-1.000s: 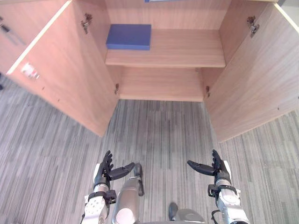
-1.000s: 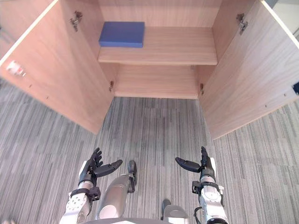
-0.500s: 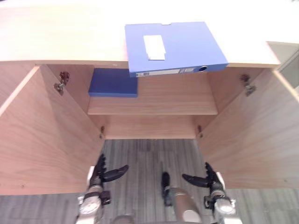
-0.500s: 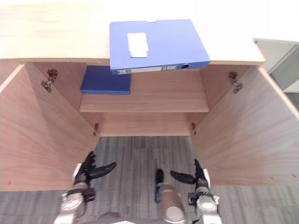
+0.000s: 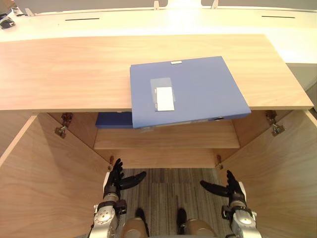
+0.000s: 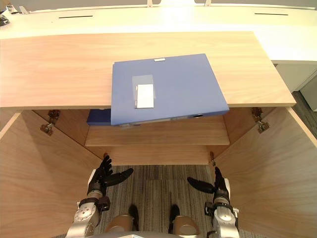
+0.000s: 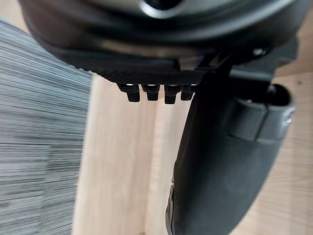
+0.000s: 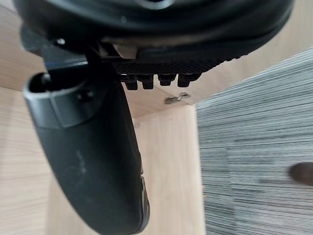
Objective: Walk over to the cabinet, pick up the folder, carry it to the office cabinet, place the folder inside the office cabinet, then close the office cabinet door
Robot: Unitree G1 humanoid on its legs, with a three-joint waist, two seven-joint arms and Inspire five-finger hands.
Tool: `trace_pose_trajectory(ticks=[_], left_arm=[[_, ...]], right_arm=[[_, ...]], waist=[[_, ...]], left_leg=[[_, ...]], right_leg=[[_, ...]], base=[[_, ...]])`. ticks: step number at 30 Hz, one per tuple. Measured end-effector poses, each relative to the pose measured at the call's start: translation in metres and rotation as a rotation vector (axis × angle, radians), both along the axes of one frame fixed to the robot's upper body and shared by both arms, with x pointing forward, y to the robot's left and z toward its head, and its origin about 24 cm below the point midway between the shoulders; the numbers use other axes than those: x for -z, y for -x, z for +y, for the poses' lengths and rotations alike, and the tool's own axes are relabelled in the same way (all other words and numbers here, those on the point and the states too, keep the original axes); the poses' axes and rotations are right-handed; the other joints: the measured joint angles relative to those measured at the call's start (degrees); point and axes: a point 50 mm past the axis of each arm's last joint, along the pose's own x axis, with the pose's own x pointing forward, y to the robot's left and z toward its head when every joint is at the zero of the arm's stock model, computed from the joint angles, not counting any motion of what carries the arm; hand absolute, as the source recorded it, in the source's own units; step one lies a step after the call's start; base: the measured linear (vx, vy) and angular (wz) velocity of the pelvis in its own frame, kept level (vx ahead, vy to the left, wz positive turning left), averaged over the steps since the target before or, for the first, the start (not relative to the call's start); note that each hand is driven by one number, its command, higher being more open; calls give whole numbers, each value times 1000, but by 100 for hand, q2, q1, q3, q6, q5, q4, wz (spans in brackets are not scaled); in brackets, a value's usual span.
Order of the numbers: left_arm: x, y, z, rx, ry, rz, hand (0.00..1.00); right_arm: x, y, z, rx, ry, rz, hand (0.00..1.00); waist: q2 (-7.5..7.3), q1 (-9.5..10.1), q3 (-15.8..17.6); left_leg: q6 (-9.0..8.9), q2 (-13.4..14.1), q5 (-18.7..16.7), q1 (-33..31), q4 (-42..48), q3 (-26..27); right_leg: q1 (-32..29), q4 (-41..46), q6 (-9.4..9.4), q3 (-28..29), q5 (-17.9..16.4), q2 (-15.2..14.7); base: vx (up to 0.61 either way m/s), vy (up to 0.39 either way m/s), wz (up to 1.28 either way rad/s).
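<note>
Blue and flat, the folder [image 5: 198, 84] lies on the cabinet top [image 5: 64, 74], a pale wood slab. It sits slightly askew, and its near edge juts past the slab's front edge over the open compartment. A white label [image 5: 164, 98] sits on its cover, left of the middle. Neither hand touches it.

From the left eye, both doors stand swung wide, the left door [image 5: 44, 188] and the right door [image 5: 287, 168] flanking a strip of grey carpet [image 5: 163, 193]. A shelf [image 5: 168, 139] crosses the inside, and a darker folder [image 5: 114, 119] lies at its left end, partly hidden under the overhang. The left hand [image 5: 113, 184] and the right hand [image 5: 232, 191] hang low between the doors, well apart. Their fingers are straight and hold nothing, and the thumbs point inward at each other. Behind the cabinet runs a white counter [image 5: 148, 22].

From the right eye, a door hinge [image 6: 259, 122] stands clear at the right wall under the top. The slab is bare on both sides of the folder.

The left wrist camera looks along the thumb [image 7: 220, 161] and a row of straight fingertips [image 7: 151, 93]. Past them lies light wood panel, with carpet beside it.

The right wrist camera gives the matching thumb [image 8: 93, 156] and fingertips [image 8: 156, 81], likewise uncurled. A small metal fitting [image 8: 177, 98] shows where the wood meets the carpet.
</note>
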Motion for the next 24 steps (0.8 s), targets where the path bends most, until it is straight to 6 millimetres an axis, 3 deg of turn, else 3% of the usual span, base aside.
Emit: trace_pose_trajectory(ticks=[4, 8, 14, 19, 24], left_arm=[[-32, -2, 11, 28, -140, -128, 100], [-61, -4, 15, 33, -291, -250, 100], [-97, 12, 11, 28, -491, -403, 100], [-112, 21, 3, 22, -517, -461, 100], [-157, 22, -13, 39, -525, -702, 100]], right_arm=[[5, 10, 2, 3, -11, 29, 100], [3, 7, 2, -8, -6, 12, 100], [3, 10, -2, -41, 39, 25, 100], [8, 14, -1, -69, 63, 64, 100], [8, 11, 5, -114, 70, 66, 100]], waist=[[-1, 4, -5], [0, 32, -13], [27, 57, -240], [30, 100, -378], [39, 72, -464]], left_leg=[[2, -76, 0, 296, -210, 80], [6, -89, 2, 381, -282, 76], [80, -143, 49, 515, -367, -9], [91, -154, 89, 569, -415, -116], [103, -163, 100, 691, -412, -111]], right_leg=[[201, -101, 43, 92, 20, -53], [259, -125, 43, 104, 20, -50], [406, -180, 67, 76, 10, -64], [503, -194, 77, -8, 11, -66], [626, -207, 94, -6, 27, -67]], base=[[64, 52, -10], [-4, 2, -2], [-42, -3, 5], [-61, -15, 11], [-7, -1, 0]])
